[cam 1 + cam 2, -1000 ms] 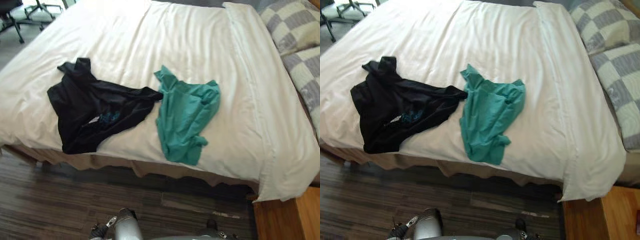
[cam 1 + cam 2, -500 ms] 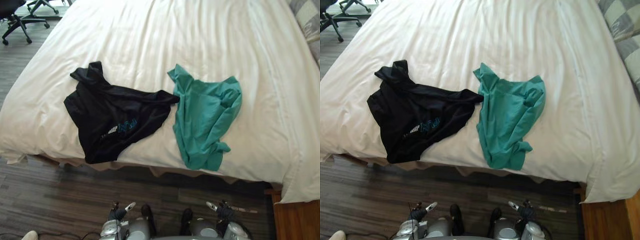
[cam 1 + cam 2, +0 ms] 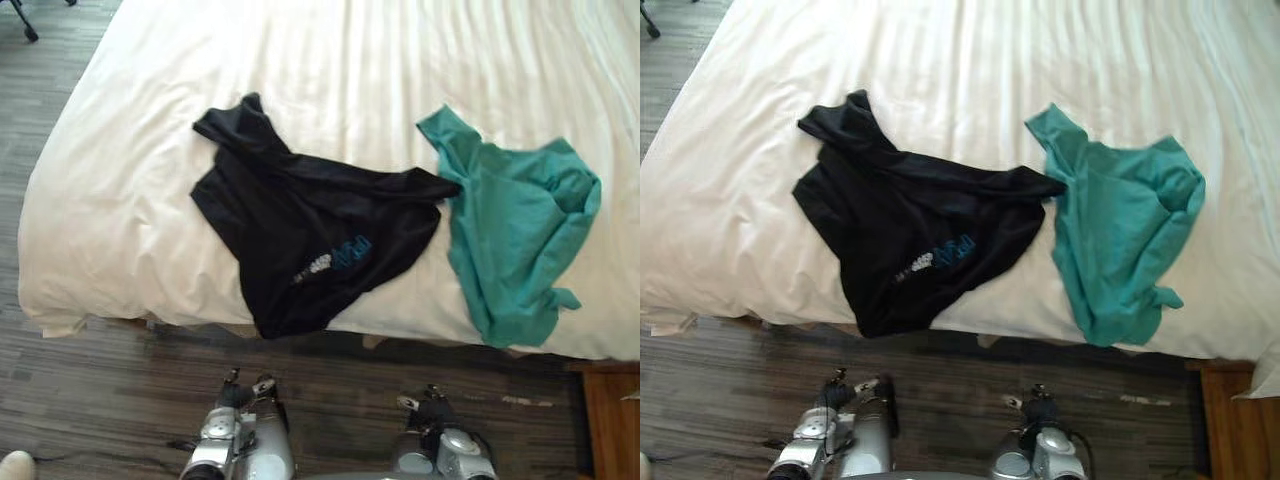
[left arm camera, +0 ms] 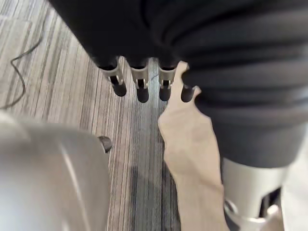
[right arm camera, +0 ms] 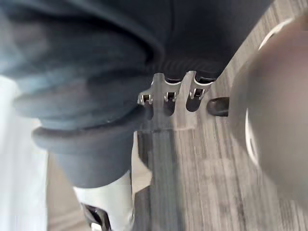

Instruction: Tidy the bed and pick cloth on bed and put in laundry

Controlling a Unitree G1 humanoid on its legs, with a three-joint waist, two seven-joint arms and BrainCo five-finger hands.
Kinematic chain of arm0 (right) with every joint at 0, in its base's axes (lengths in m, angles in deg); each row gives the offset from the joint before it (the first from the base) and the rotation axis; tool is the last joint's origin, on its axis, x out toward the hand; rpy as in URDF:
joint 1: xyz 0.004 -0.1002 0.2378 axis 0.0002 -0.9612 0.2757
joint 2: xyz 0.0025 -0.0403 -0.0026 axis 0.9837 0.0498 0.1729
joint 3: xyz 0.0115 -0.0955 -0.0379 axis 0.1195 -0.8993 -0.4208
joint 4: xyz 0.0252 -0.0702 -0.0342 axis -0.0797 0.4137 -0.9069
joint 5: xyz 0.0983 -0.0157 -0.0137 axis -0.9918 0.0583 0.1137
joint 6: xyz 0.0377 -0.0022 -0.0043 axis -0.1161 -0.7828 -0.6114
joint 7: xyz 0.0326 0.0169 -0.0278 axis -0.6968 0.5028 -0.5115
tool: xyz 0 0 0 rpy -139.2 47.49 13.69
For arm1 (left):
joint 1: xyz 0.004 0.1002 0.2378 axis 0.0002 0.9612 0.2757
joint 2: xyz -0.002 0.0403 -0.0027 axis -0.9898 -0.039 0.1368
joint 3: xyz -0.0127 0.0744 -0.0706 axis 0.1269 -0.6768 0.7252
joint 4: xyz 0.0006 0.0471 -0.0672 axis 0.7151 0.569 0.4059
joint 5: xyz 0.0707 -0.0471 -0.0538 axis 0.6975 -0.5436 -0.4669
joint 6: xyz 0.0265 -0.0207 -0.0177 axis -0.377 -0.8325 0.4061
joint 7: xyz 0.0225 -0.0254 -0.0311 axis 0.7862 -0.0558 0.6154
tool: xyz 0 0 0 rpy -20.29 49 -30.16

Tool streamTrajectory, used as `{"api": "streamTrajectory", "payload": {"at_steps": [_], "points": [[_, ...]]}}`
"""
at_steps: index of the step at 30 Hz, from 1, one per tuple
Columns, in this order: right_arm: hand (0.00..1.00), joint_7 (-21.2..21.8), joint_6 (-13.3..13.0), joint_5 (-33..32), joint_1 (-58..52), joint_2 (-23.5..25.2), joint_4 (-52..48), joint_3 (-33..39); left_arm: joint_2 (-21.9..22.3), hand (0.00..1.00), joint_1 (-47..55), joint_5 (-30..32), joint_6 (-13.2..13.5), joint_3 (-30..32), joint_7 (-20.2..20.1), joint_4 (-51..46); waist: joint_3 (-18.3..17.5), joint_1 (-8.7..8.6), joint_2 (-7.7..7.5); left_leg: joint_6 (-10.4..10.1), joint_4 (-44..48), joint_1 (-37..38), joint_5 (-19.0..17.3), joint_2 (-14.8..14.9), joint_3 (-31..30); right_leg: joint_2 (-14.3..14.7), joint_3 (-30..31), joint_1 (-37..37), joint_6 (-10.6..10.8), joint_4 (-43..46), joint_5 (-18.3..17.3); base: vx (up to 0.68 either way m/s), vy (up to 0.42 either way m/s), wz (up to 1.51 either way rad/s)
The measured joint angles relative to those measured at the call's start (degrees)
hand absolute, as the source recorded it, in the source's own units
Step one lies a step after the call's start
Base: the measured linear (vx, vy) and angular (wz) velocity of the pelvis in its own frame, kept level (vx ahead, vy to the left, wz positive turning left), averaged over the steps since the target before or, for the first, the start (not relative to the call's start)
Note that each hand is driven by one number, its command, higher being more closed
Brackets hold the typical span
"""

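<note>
While the left hand (image 4: pixel 139 82) and right hand (image 5: pixel 166 96) hang open and empty over the floor (image 3: pixel 100 380), short of the bed (image 3: pixel 120 200), the black garment (image 3: pixel 310 240) ahead of them touches the green garment (image 3: pixel 515 240) out past the right hand, so a loose grab may drag both.

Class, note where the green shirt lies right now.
In the left eye view, the green shirt lies crumpled on the white sheet by the bed's near edge, on the robot's right, touching the black shirt beside it.

Silver fingers (image 4: pixel 114 77) with dark tips on left hand (image 4: pixel 141 79), right hand (image 5: pixel 168 94), dark ribbed wrist covers (image 4: pixel 240 72)
</note>
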Motion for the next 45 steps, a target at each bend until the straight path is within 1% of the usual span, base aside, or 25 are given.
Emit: {"api": "streamTrajectory", "payload": {"at_steps": [1,3,5,6,8,9,11,12,13,15,16,18,20,21,23,24,25,27,29,31,35,36,37,40,45], "points": [[0.0,0.05,0.16,0.03,0.17,0.43,-0.01,-1.1,-0.13,0.0,0.33,-0.08,0.0,0.25,0.04,-0.04,-0.12,0.11,-0.2,0.66,-1.74,1.57,0.5,-0.11,0.76,0.58,-0.46,-0.77,0.67,1.94,-1.61,0.1,0.249,-0.29],[0.0,0.05,-0.15,-0.07,0.44,1.49,-0.08,-2.67,0.15,0.0,1.54,-0.81,0.07,0.4,0.26,-0.03,-0.21,-0.52,-0.07,1.78,-9.25,6.95,3.51,-1.5,1.79,7.32,0.55,-2.4,1.65,6.85,-9.5,0.06,0.117,-0.03],[0.0,-0.4,-0.61,-0.82,0.4,1.27,0.14,-0.36,0.28,0.0,1.78,-2.14,-0.04,2.38,0.88,0.18,-0.53,-0.99,-0.6,2.11,-12.52,8.5,5.12,-4.25,1.72,10.9,-0.32,-2.18,1.36,4.89,-13.57,0.04,0.042,0.23],[0.0,-0.99,-0.78,-2.75,0.3,1.05,1.1,3.94,0.67,0.0,1.59,-3.92,-0.64,6.57,0.38,0.47,-0.88,-1.28,-1.08,2.09,-14.0,8.96,5.83,-5.72,1.83,10.11,-0.83,-0.41,1.98,1.5,-14.28,0.04,0.034,0.23],[0.0,-1.81,-0.98,-6.09,0.07,-0.17,2.24,10.97,0.12,0.0,1.63,-8.35,-1.64,12.1,-2.2,0.76,-1.15,-2.29,0.62,2.05,-17.96,9.95,8.23,-6.38,1.43,10.46,-1.88,0.65,2.45,-1.16,-13.03,0.03,0.036,0.2],[0.0,-2.35,-0.88,-7.44,-0.17,-0.59,2.99,13.04,0.19,0.0,1.88,-9.08,-1.5,13.52,-1.62,0.84,-1.22,-2.15,0.75,1.89,-18.97,10.52,8.69,-6.38,1.53,10.65,-1.77,1.01,2.74,-1.7,-12.76,0.06,0.008,0.03],[0.0,-4.03,-0.52,-12.73,-3.29,-0.72,3.39,22.13,0.71,0.0,4.68,-12.54,-0.61,22.57,1.05,0.99,-1.75,-1.77,0.6,1.52,-22.3,13.37,9.62,-6.23,2.38,11.32,-1.58,2.83,2.99,-3.84,-12.13,0.07,-0.01,-0.16],[0.0,-4.28,-0.39,-14.59,-4.86,-0.79,3.1,26.59,1.6,0.0,5.8,-14.55,-0.69,28.14,1.31,1.12,-2.12,-1.47,0.44,1.43,-23.55,14.39,9.82,-6.23,2.93,11.34,-1.4,3.43,3.08,-4.67,-11.88,0.1,0.022,-0.29],[0.0,-5.36,-0.01,-16.79,-8.05,-1.0,1.31,33.34,2.94,0.0,8.05,-17.18,-1.35,37.26,1.46,0.5,-3.3,-0.47,0.15,1.4,-25.08,15.63,9.93,-6.31,4.2,11.35,-1.11,3.91,3.1,-5.83,-11.46,0.09,0.027,-0.24],[0.0,-5.88,0.42,-18.02,-10.35,-1.25,-0.72,37.8,3.8,0.0,10.39,-18.53,-1.89,42.64,1.56,-2.27,-3.99,-0.36,-0.12,1.36,-25.26,15.86,9.79,-6.6,4.22,11.52,-1.03,4.63,3.13,-6.57,-11.42,0.09,0.015,-0.01],[0.0,-6.55,0.79,-19.3,-13.69,-1.18,-5.6,42.76,5.91,0.0,13.84,-19.39,-2.78,47.89,2.45,-11.07,-4.8,0.21,-0.22,1.37,-25.63,16.06,9.17,-6.92,4.15,11.32,-1.41,5.54,3.46,-7.62,-11.23,0.1,0.024,0.12],[0.0,-7.94,0.95,-20.26,-18.25,-1.36,-16.44,47.87,7.36,0.0,18.02,-19.46,-3.86,52.43,3.43,-27.37,-6.16,1.23,0.04,1.23,-25.75,16.59,7.34,-7.08,4.2,10.85,-1.87,7.21,3.71,-8.72,-11.07,0.09,0.029,0.11],[0.0,-8.8,1.14,-19.74,-19.68,-2.49,-27.89,51.18,6.3,0.0,19.65,-19.09,-4.24,56.54,3.87,-44.29,-8.68,1.26,0.19,1.42,-25.76,17.46,6.71,-7.35,4.37,10.17,-2.44,8.54,4.19,-9.42,-10.78,0.1,0.032,0.09],[0.0,-8.87,1.47,-18.32,-19.47,-3.24,-30.82,51.87,5.24,0.0,19.48,-18.7,-4.36,56.99,3.91,-48.45,-9.53,1.27,0.5,1.42,-25.76,17.51,6.65,-7.36,4.33,10.15,-2.55,8.68,4.33,-9.42,-10.68,0.12,0.031,0.07],[0.0,-8.79,2.35,-14.81,-17.29,-6.98,-37.65,53.12,-0.18,0.0,16.82,-17.6,-4.89,56.91,3.82,-58.86,-11.84,1.09,0.93,1.33,-25.76,17.5,6.74,-7.62,3.8,10.08,-2.8,8.99,4.29,-9.46,-10.64,0.09,0.007,0.14],[0.0,-8.78,3.35,-11.4,-13.75,-11.23,-39.83,53.64,-6.29,0.0,11.98,-16.12,-5.02,56.64,3.88,-63.06,-12.52,0.78,1.26,1.54,-25.76,17.46,6.9,-7.99,3.15,10.09,-2.8,9.43,4.29,-9.96,-10.64,0.07,-0.002,0.15],[0.0,-8.78,3.39,-10.68,-12.18,-13.0,-39.86,53.64,-9.02,0.0,10.04,-15.96,-5.0,56.48,3.9,-63.78,-12.79,0.66,1.22,1.68,-25.76,17.31,7.02,-8.13,3.07,10.02,-2.79,9.43,4.29,-10.21,-10.64,0.06,0.001,0.1],[0.0,-8.92,3.33,-6.2,-7.23,-18.76,-39.94,52.68,-19.88,0.0,1.57,-13.32,-3.82,50.47,5.91,-63.99,-13.21,0.36,1.77,1.98,-25.71,16.76,7.54,-8.39,2.52,9.94,-2.62,9.23,4.26,-10.55,-10.62,0.06,0.002,0.11],[0.0,-8.99,3.37,-5.12,-6.22,-19.44,-40.7,52.15,-20.13,0.0,-0.29,-11.95,-2.94,47.2,6.56,-65.42,-13.45,0.04,2.14,2.11,-25.57,17.0,7.64,-8.44,2.21,9.92,-2.31,9.21,4.19,-10.54,-10.58,0.1,-0.001,0.11],[0.0,-9.7,3.22,-2.75,-3.94,-19.6,-43.67,49.15,-17.06,0.0,-1.39,-8.26,-1.99,40.11,7.55,-71.01,-13.46,-0.99,2.41,2.23,-25.3,17.05,7.74,-8.46,2.51,9.9,-1.22,9.05,4.19,-10.55,-10.58,0.09,0.0,-0.03],[0.0,-10.04,3.02,4.89,1.2,-20.59,-45.55,38.66,-14.56,0.0,-11.39,1.16,-1.72,16.07,7.13,-69.07,-13.11,-2.99,2.28,2.22,-25.3,17.52,7.73,-8.18,4.73,10.49,1.41,7.92,4.8,-10.01,-10.12,0.04,0.0,-0.26],[0.0,-9.99,3.02,5.88,1.64,-20.59,-46.7,37.41,-15.0,0.0,-12.04,2.23,-1.57,14.79,6.57,-67.69,-12.83,-3.53,2.42,2.22,-25.31,17.5,7.72,-8.17,4.95,10.45,1.71,7.87,4.87,-10.02,-10.07,0.0,0.008,-0.42],[0.0,-9.94,2.5,8.16,1.91,-20.6,-49.88,35.97,-15.9,0.0,-11.48,2.17,0.09,15.83,4.48,-65.04,-11.95,-4.48,2.87,2.22,-25.31,18.16,7.71,-8.04,5.96,10.45,2.48,7.74,5.34,-10.04,-9.8,0.02,-0.012,-0.46],[0.0,-10.3,0.73,13.45,-1.99,-22.62,-50.08,34.99,-17.19,0.0,-5.22,-2.72,3.2,19.54,3.37,-63.44,-11.13,-4.52,2.94,2.23,-25.29,20.15,7.7,-7.86,8.53,10.62,4.95,7.9,5.35,-10.09,-9.78,0.08,-0.049,-0.46],[0.0,-8.51,-0.08,15.69,-2.82,-23.19,-49.53,28.06,-17.48,0.0,-4.25,-3.05,3.7,15.73,0.69,-59.35,-10.53,-5.03,3.3,2.17,-25.29,21.71,7.65,-7.11,10.4,11.23,6.44,8.33,5.22,-10.08,-9.07,0.04,-0.037,-0.15]]}}
